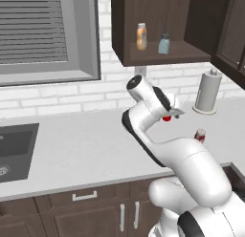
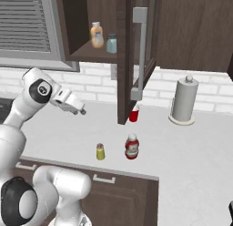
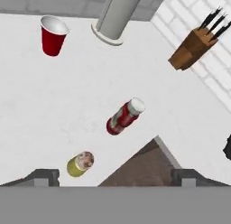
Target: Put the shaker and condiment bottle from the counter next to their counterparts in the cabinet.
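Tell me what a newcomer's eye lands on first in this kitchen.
The white robot arm rises over the pale grey counter, its gripper open and empty. Near the counter's front edge stand a red bottle with a white cap and a stubby yellow-green shaker. Above, the open dark brown cabinet shelves an orange bottle and a pale blue-grey shaker.

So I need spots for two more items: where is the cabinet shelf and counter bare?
On the shelf, the orange bottle and blue-grey shaker stand at the left; the stretch to their right is bare. The counter is bare between sink and arm. It is crowded near the red bottle, yellow shaker, red cup and paper towel roll.
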